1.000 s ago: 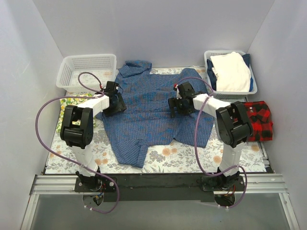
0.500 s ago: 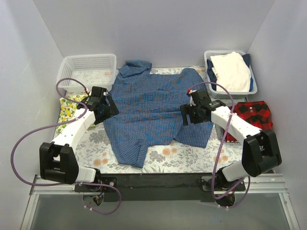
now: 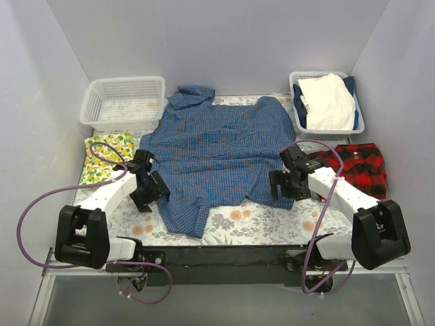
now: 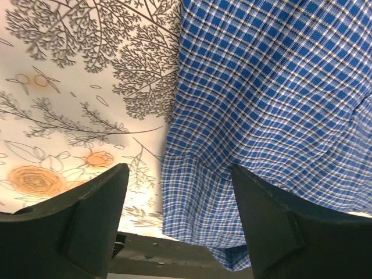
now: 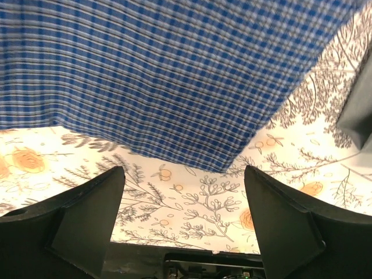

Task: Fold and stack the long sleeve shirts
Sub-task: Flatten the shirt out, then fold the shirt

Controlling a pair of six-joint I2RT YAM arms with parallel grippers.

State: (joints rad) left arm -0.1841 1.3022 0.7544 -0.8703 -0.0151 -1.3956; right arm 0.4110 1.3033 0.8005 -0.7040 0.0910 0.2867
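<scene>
Spread wide and empty, the left gripper (image 3: pixel 147 191) and right gripper (image 3: pixel 285 185) flank the blue shirt (image 3: pixel 217 153), lying largely unfolded between them; the red plaid shirt (image 3: pixel 361 170), beside the right gripper, looks folded: 1 of 2 done.

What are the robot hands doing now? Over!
Left gripper open, right gripper open, both empty. Blue checked shirt spread flat. Red plaid shirt waiting, right side.
</scene>
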